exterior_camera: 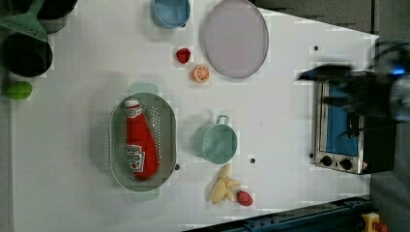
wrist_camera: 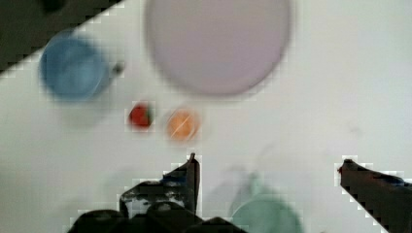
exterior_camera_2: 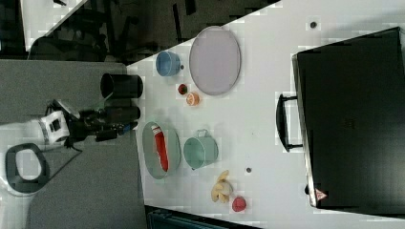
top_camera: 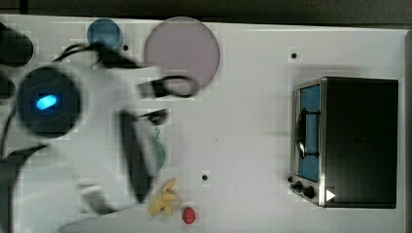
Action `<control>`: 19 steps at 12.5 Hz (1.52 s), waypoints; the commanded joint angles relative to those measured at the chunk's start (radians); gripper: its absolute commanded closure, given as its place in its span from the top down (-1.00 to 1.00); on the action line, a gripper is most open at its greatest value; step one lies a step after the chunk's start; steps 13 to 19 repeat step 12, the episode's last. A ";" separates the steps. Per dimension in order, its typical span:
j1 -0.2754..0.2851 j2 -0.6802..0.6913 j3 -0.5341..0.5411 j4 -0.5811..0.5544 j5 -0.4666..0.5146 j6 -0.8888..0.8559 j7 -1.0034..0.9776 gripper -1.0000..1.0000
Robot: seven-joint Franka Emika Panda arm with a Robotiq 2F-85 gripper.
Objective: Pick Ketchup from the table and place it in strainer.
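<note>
Left view, contents of white table (exterior_camera: 72,203), placed relative to the strainer (exterior_camera: 167,140):
- ketchup (exterior_camera: 139,145): lying inside the strainer, cap toward the black pots.
- teal cup (exterior_camera: 218,142): just beside the strainer, on the toaster oven (exterior_camera: 345,140) side.
- bananas (exterior_camera: 222,187) and red fruit (exterior_camera: 244,198): near that cup, apart from the strainer.
- strawberry (exterior_camera: 183,55), orange half (exterior_camera: 200,73), lilac plate (exterior_camera: 236,37), blue bowl (exterior_camera: 170,11): well apart.

Wrist view: fingers (wrist_camera: 190,179) spread wide, empty, above the table.
</note>
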 commanded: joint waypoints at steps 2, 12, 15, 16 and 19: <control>-0.044 -0.038 -0.139 0.123 0.021 -0.244 0.004 1.00; -0.044 -0.041 -0.244 0.200 0.049 -0.381 -0.003 1.00; -0.044 -0.041 -0.244 0.200 0.049 -0.381 -0.003 1.00; -0.044 -0.041 -0.244 0.200 0.049 -0.381 -0.003 1.00; -0.044 -0.041 -0.244 0.200 0.049 -0.381 -0.003 1.00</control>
